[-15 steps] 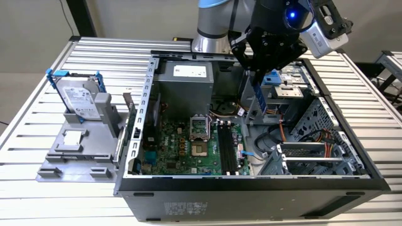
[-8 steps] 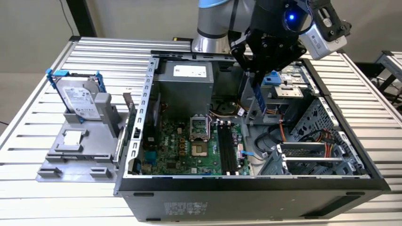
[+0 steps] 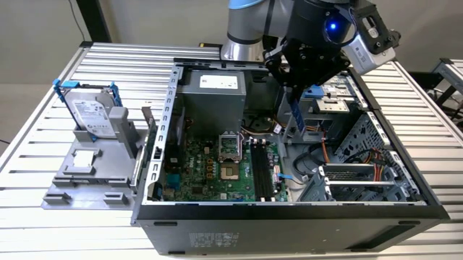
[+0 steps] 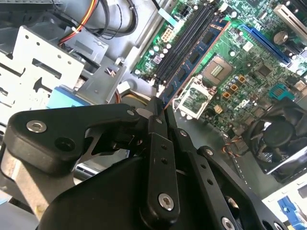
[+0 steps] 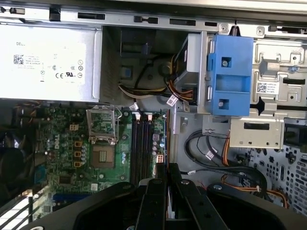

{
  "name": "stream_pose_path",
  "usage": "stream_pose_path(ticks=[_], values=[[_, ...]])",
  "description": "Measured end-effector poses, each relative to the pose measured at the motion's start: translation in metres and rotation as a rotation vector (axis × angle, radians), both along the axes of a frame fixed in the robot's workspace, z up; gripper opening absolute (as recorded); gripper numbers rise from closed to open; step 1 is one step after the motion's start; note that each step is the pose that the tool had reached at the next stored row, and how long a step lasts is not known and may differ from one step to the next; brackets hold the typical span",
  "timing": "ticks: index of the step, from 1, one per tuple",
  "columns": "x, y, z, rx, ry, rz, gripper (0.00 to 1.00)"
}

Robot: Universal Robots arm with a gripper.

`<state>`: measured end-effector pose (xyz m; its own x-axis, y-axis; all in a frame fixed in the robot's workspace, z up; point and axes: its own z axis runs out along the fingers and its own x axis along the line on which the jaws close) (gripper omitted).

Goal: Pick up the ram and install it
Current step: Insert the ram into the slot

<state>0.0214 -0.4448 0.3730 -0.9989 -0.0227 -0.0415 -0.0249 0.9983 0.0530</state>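
My gripper (image 3: pixel 296 85) is shut on the ram (image 3: pixel 297 112), a long narrow blue board with small black chips. It hangs upright from the fingers above the open computer case (image 3: pixel 168 124), over the right side of the motherboard. The second wrist view has the ram (image 4: pixel 196 52) reaching out from the fingertips (image 4: pixel 160 115) alongside the black memory slots (image 4: pixel 184 40). Seen edge-on in the first wrist view, the ram (image 5: pixel 168 143) lies just beside the slots (image 5: pixel 141 143). In the exterior view the slots (image 3: pixel 262 169) lie below and slightly left of the ram's lower end.
A silver hard drive (image 3: pixel 94 111) in a blue-handled frame stands on a grey fixture at the exterior view's left. Inside the case are the power supply (image 3: pixel 213 92), the processor socket (image 3: pixel 230 157), a drive cage (image 3: pixel 361 179) with cables, and a blue bracket (image 5: pixel 230 74).
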Motion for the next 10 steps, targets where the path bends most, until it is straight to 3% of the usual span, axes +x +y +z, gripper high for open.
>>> stream_pose_path(ticks=[10], values=[[0.0,0.0,-0.0084,0.0,0.0026,0.0,0.0]])
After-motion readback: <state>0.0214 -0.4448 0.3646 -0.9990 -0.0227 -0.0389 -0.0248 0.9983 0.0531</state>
